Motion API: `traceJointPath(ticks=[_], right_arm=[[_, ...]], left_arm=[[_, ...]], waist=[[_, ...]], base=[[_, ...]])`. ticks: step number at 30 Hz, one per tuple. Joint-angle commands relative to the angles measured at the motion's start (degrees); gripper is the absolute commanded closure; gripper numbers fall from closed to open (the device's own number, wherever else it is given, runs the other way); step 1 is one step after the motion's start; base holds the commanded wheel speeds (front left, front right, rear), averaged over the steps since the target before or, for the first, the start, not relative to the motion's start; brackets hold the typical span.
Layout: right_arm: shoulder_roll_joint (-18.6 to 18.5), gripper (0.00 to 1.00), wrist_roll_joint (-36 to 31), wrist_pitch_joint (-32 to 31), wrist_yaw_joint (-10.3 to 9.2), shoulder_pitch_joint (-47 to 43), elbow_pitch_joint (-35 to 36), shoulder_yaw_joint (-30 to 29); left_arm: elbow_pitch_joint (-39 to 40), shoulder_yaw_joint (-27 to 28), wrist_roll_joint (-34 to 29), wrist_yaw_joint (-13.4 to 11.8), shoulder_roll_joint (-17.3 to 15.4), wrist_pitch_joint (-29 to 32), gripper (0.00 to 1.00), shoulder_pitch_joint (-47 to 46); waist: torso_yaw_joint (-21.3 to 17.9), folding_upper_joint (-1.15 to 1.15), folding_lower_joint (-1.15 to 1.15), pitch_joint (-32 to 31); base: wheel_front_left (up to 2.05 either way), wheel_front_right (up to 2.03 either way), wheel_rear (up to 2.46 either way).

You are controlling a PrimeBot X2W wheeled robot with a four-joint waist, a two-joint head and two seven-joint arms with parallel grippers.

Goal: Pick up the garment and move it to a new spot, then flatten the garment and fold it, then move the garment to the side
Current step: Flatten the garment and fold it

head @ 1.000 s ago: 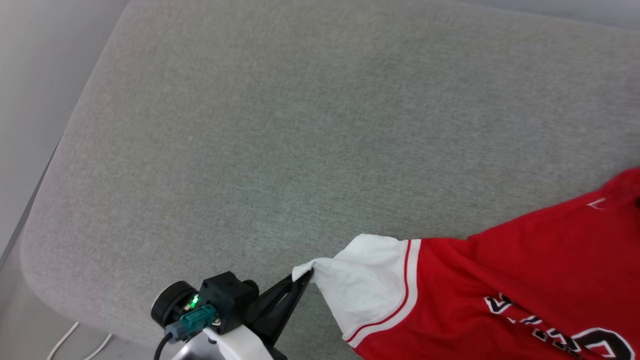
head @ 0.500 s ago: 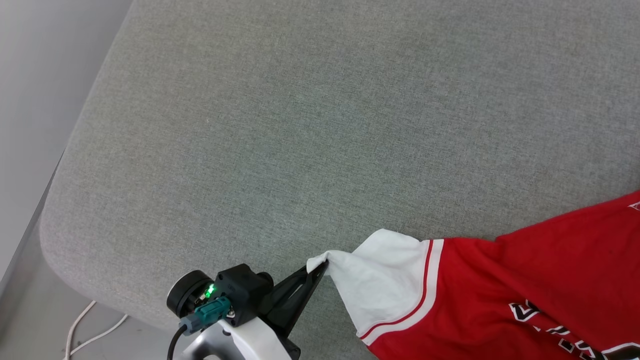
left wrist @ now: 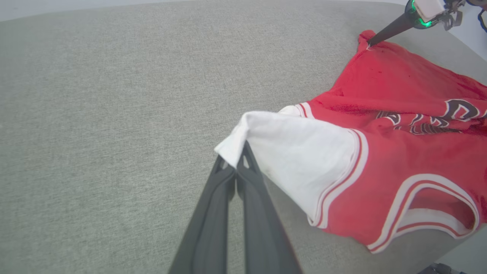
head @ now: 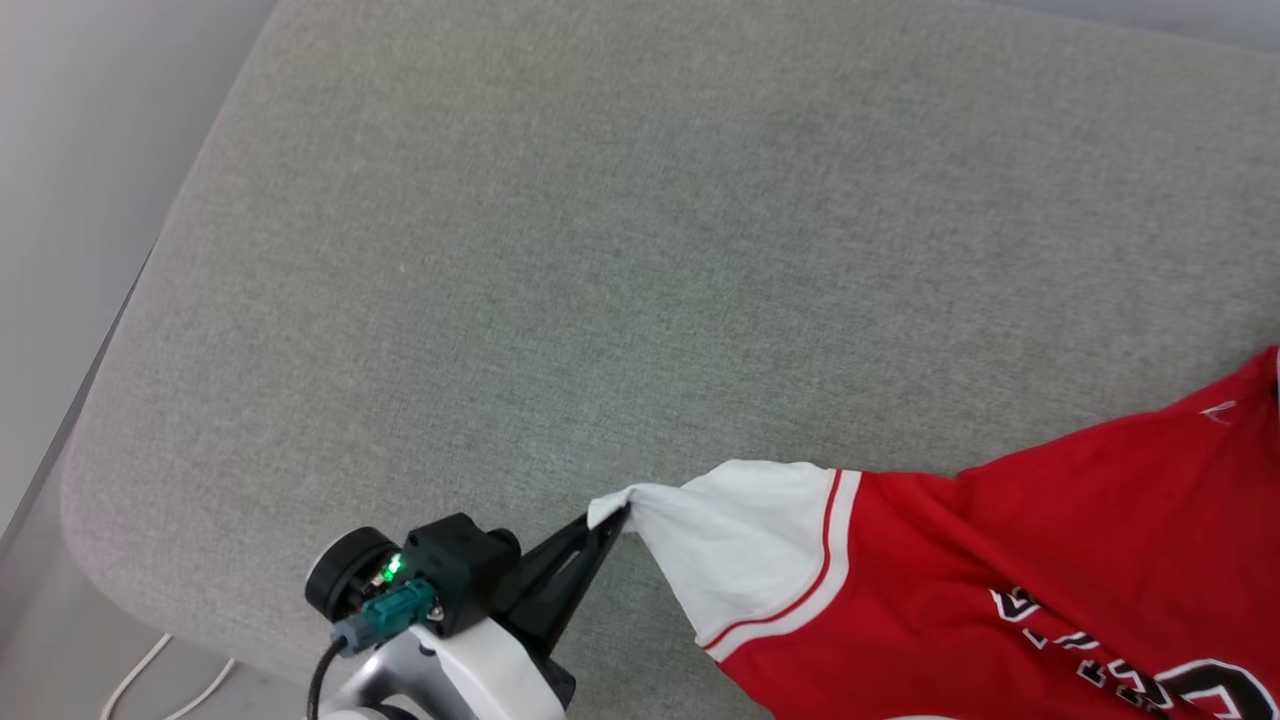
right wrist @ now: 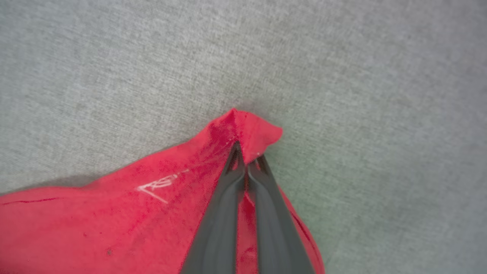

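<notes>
The garment (head: 1000,560) runs off the head view's right and bottom edges, so much of its body and lettering (head: 1120,665) is cut away, and the letters that show cannot be read. In the left wrist view a fold hides part of that lettering. The left gripper (head: 607,522) has its tips buried in the white sleeve end, by the near edge of the cushion (head: 500,250), and its arm leaves the bottom edge. The right gripper (left wrist: 368,44) is cut by the left wrist view's top edge. The right wrist view is blurred: a small white mark (right wrist: 159,186) on the red cloth is unreadable.
</notes>
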State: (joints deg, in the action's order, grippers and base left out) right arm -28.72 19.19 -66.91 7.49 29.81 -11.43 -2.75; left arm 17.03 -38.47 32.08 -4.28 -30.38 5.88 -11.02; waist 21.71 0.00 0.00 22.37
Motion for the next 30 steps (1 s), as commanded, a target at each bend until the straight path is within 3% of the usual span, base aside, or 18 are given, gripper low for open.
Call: traceJointPath(ticks=[1,14,30], right_arm=[[0.71,1.0,0.43,0.38,0.0,-0.56,-1.04,0.79],[-0.83,1.0,6.36,12.45,-0.01,3.27,0.47,3.35],[-1.65,1.0,11.96,15.47,-0.01,2.14,15.87,3.46]], left_arm=[[0.24,0.47,0.35,-0.3,-0.33,-0.03,1.0,-0.2],[3.35,5.44,1.25,-2.9,-6.0,1.62,1.0,0.67],[7.84,16.35,2.34,-6.29,-12.19,2.19,1.0,-5.71]], waist=[[-1.47,0.0,0.0,-2.09],[-8.78,0.0,0.0,-13.91],[-15.9,0.0,0.0,-22.62]], base=[[0.0,0.0,0.0],[0.0,0.0,0.0],[0.0,0.0,0.0]])
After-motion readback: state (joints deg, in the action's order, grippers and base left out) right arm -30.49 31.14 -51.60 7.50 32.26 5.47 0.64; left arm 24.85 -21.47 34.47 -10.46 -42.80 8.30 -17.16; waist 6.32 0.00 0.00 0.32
